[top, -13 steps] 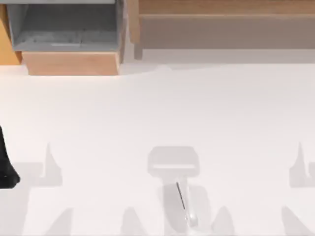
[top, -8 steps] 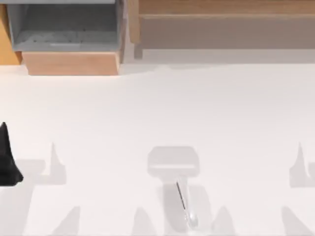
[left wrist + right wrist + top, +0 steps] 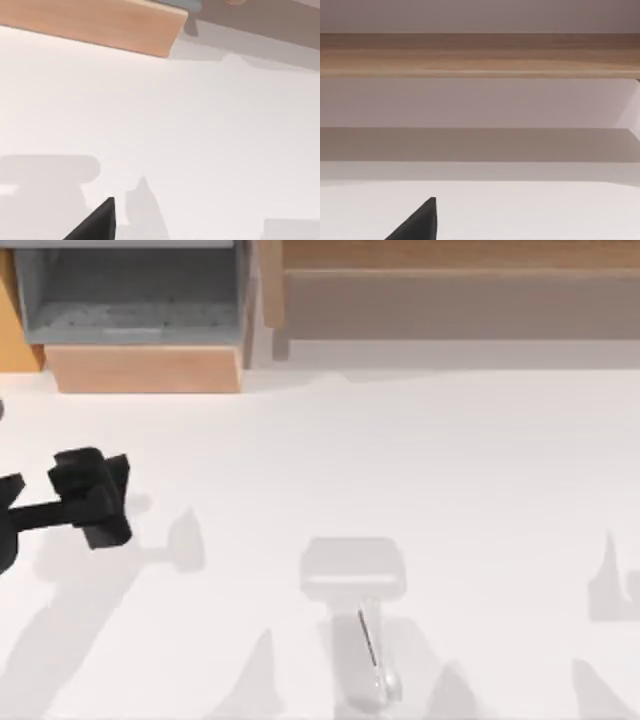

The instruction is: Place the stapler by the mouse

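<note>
The stapler [image 3: 372,655], slim and whitish-grey with a thin dark line along its top and a rounded near end, lies near the front edge of the white table [image 3: 450,460], slightly right of centre. Far to its left, the left gripper [image 3: 92,498], a black blocky shape, hovers over the table's left side, well apart from the stapler; whether its fingers are spread cannot be told. Behind, a wooden drawer unit [image 3: 145,368] with a grey interior stands at back left, and a long wooden shelf [image 3: 450,260] runs to the right.
</note>
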Available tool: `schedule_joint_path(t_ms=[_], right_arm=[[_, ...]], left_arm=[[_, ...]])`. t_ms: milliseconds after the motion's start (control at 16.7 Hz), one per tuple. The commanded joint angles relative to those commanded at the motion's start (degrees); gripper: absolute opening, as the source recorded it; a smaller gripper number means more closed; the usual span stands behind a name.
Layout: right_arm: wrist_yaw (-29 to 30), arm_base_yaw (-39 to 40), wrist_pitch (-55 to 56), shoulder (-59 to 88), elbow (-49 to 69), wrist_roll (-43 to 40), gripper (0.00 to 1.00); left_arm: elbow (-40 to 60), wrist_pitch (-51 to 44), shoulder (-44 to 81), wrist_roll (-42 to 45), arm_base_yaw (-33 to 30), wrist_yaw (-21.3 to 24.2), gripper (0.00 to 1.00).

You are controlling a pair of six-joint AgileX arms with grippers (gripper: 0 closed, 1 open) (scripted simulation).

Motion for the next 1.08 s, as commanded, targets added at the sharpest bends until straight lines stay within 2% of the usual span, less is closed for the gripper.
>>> schedule_joint_path(t_ms=[300, 600, 840, 1080], right_arm=[[0.0, 0.0, 0.0, 0.0, 0.0, 0.0, 1.0], [0.0, 0.0, 0.0, 0.0, 0.0, 0.0, 1.0], [0.0, 0.0, 0.0, 0.0, 0.0, 0.0, 1.0], [0.0, 0.0, 0.0, 0.0, 0.0, 0.0, 1.0]], left_arm=[[21.2, -15.5, 31.2, -17.1, -13.6, 0.1, 1.0], [40.2, -29.0, 56.4, -32.3, -25.8, 0.3, 1.0], [51.7, -36.4, 71.3, -41.1, -32.9, 0.2, 1.0], [57.7, -40.1, 78.4, -45.6, -36.5, 0.0, 1.0]])
